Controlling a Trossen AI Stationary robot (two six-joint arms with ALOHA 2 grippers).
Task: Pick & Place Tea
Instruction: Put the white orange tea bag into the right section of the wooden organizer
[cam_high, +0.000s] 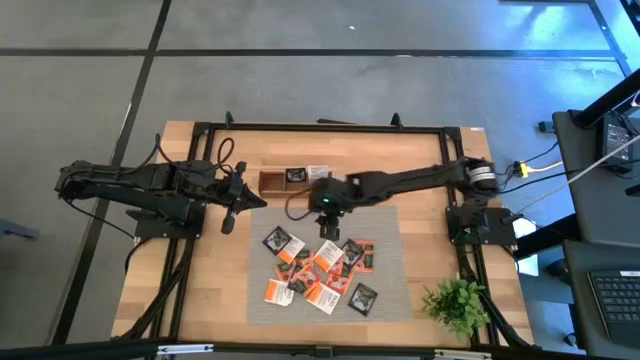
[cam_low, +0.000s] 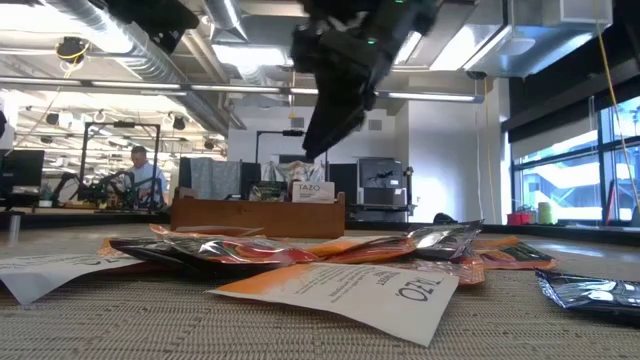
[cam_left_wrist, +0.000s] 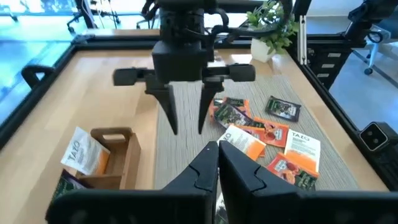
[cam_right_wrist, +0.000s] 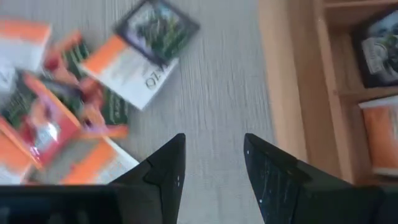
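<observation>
Beyond the table lies an open workshop with ceiling ducts, strip lights, tall windows and a seated person (cam_low: 146, 172) far off; only the low view takes this in. From above, the wooden table (cam_high: 215, 290) carries a grey woven mat (cam_high: 385, 225), with a green plant (cam_high: 458, 302) at one near corner.

At the mat's far edge stands the long wooden tray (cam_high: 275, 181), partly covered from above by the right arm, so its full length cannot be seen there. The low view shows sachets standing upright in it, one with readable print; the right wrist view shows a dark sachet and an orange-and-white one in adjoining compartments.

Nearer, the tea sachets (cam_high: 322, 272) lie in a loose overlapping heap on the mat, orange, white and dark; how many is hard to count, since some hide others.

Above the mat between tray and heap, the right gripper (cam_left_wrist: 186, 121) hangs with its jaws apart and nothing between them. Off the mat on the left side, the left gripper (cam_left_wrist: 217, 162) waits with its jaws pressed together, empty.
</observation>
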